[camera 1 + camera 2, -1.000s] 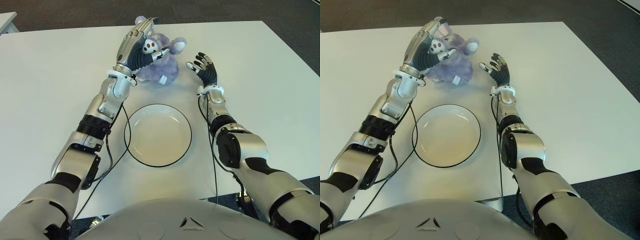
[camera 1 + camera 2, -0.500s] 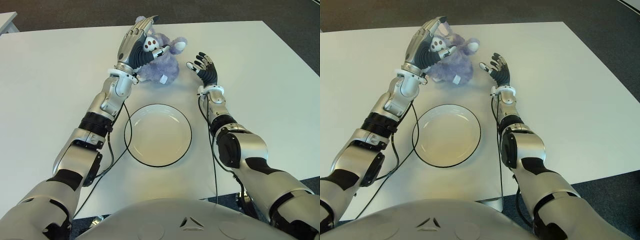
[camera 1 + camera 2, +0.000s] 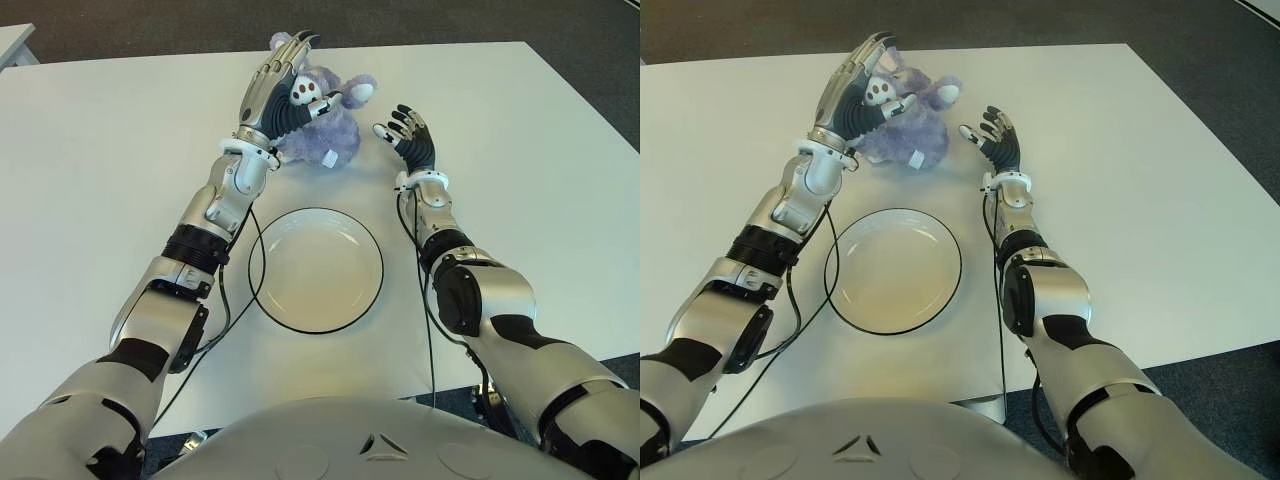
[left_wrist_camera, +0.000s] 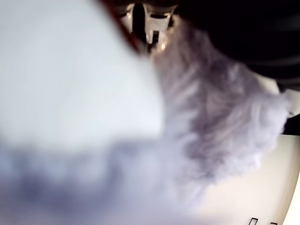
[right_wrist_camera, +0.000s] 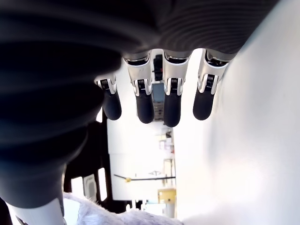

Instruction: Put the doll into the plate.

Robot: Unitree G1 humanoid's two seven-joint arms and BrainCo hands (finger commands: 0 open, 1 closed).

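Two hands flank the purple doll (image 3: 322, 128) at 12 o'clock on the white surface (image 3: 110, 170), beyond the empty black-rimmed plate (image 3: 316, 268). The left hand (image 3: 277, 90) is against the doll with its fingers (image 3: 290, 52) stretched upward and its thumb across the fur; whether they clamp it cannot be told. Its wrist view shows mostly blurred fur and a large white patch close up. The right hand (image 3: 408, 133) stands at the doll's 3 o'clock, apart from it, fingers (image 5: 171, 99) spread. A small white tag on the doll is unreadable. Dark carpet surrounds the surface.
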